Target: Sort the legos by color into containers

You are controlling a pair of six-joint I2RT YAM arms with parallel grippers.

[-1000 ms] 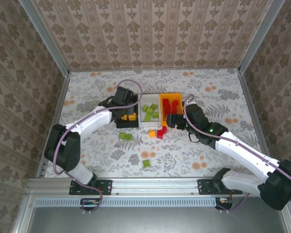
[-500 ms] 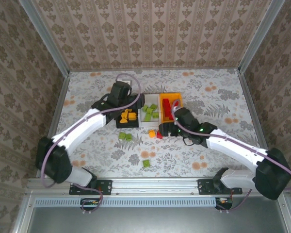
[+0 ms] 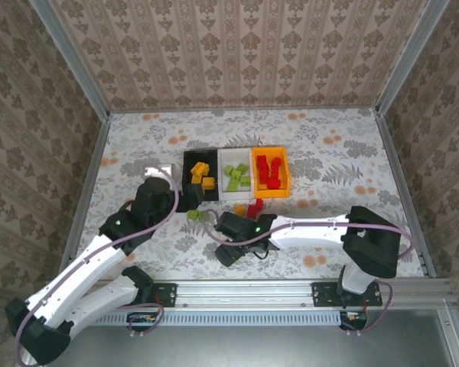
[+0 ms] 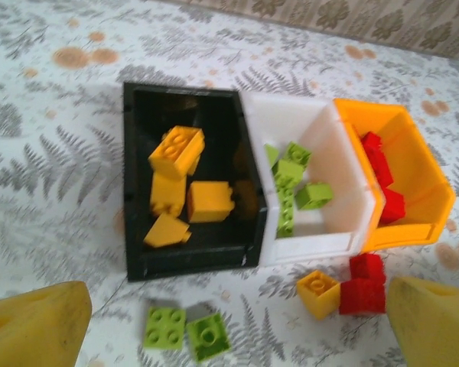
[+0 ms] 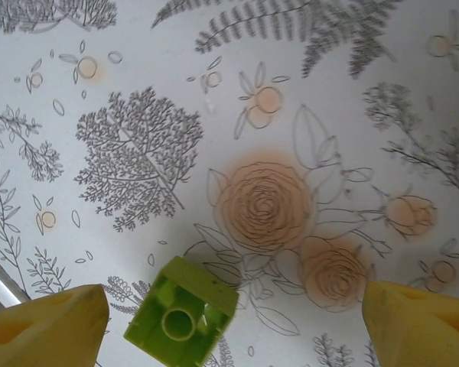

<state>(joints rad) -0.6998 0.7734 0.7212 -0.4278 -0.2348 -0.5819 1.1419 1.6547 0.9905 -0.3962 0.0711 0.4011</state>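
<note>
**Left end effector** (image 4: 233,329) — fingers spread wide, nothing between them. It hangs above the tabletop (image 4: 53,191) on the near side of the 3 bins.

**Bins**
- The black bin (image 4: 136,153) holds 5 orange-yellow bricks (image 4: 187,191).
- The white bin (image 4: 314,245), touching the black bin, holds light green bricks (image 4: 294,187).
- The orange bin (image 4: 421,172) holds red bricks (image 4: 376,162).

**Loose on the tabletop**
- 2 green bricks (image 4: 164,327) lie just in front of the black bin.
- 1 orange-yellow brick (image 4: 317,293) and a red cluster (image 4: 365,287) lie in front of the white and orange bins.

**Right end effector** (image 5: 233,329) — also spread wide, low over the tabletop. 1 green brick (image 5: 181,319) lies between its fingers, nearer the finger at the left of the wrist view, and is not clamped.
</note>
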